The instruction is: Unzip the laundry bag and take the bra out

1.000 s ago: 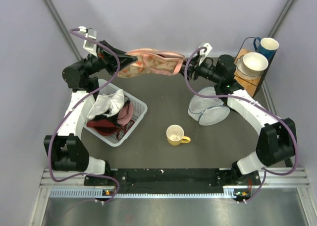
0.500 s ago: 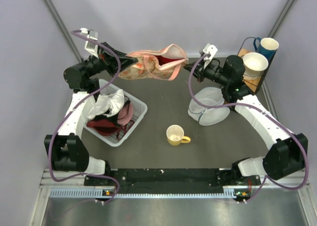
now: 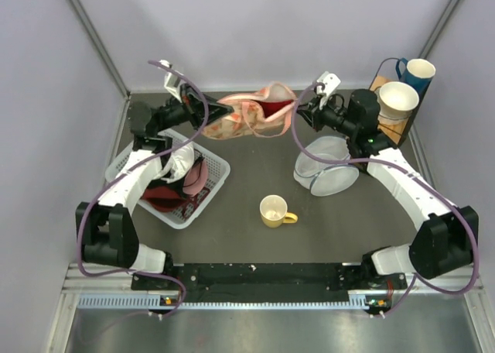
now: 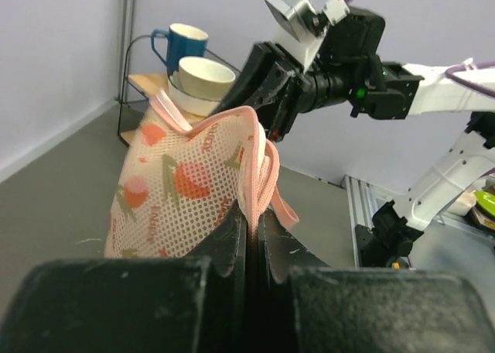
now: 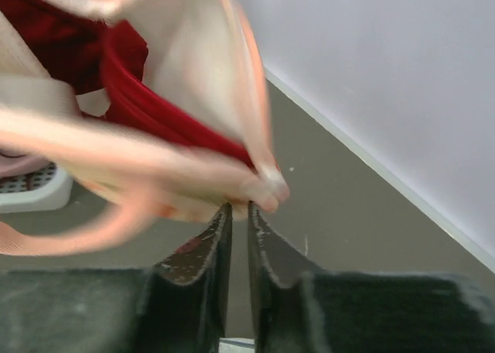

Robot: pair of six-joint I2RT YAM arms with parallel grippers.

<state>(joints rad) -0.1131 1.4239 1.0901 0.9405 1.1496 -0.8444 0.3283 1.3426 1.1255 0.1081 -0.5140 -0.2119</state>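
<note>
The peach-pink laundry bag [image 3: 249,118] hangs in the air at the back of the table, between my two grippers. Its top gapes open and the red bra [image 3: 272,104] shows inside. My left gripper [image 3: 210,114] is shut on the bag's left end; in the left wrist view the jaws [image 4: 255,217] pinch the pink trim of the mesh bag [image 4: 182,183]. My right gripper [image 3: 295,113] is at the bag's right end. In the right wrist view its nearly closed jaws [image 5: 238,206] are empty, just short of the blurred bag edge [image 5: 155,175], with the red bra [image 5: 128,74] above.
A white basket [image 3: 219,167] of clothes stands at the left under my left arm. A yellow mug [image 3: 274,211] sits mid-table. A round white mesh container [image 3: 325,169] lies under my right arm. A rack with cups [image 3: 398,99] stands at the back right.
My left arm has swung right and forward, carrying the bag's left end toward the middle. The bag has gone from stretched flat to gaping open, showing red inside.
</note>
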